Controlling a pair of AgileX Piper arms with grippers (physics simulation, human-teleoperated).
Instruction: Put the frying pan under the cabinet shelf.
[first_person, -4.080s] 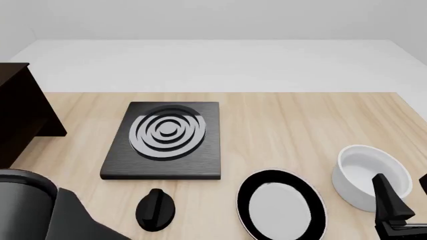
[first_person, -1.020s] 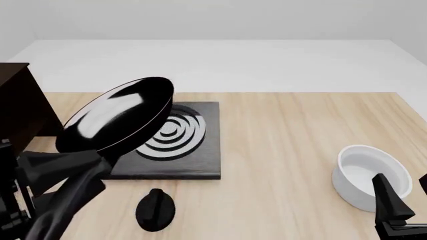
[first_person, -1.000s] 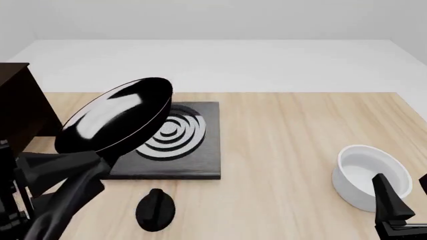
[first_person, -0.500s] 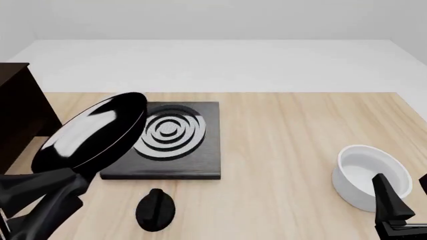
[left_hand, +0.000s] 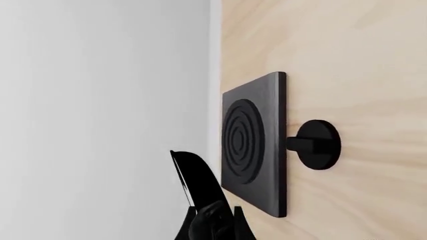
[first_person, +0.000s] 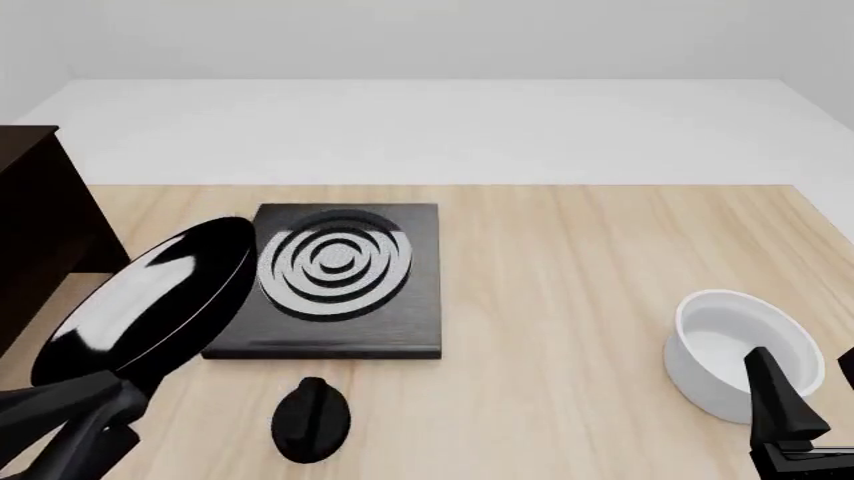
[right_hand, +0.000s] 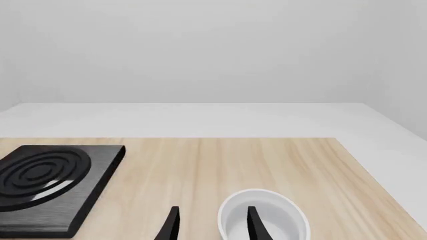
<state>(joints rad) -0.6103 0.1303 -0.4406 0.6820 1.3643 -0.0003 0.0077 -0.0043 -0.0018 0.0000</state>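
A: At the table's left edge, just before the cabinet shelf (first_person: 34, 225), the frying pan (first_person: 147, 300) is held tilted, clear of the table, by the left gripper (first_person: 80, 425), apparently closed on the handle.

B: A rigid, glossy, likely slippery pan; a handle grip suits it. Half a second earlier it was carried higher and further right. The right gripper (right_hand: 210, 225) is seen open, empty.

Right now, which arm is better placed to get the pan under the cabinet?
Left. It carries the pan tilted, off the table, right beside the cabinet at the left edge. The right pincer sits open by the white bowl, far across the table.
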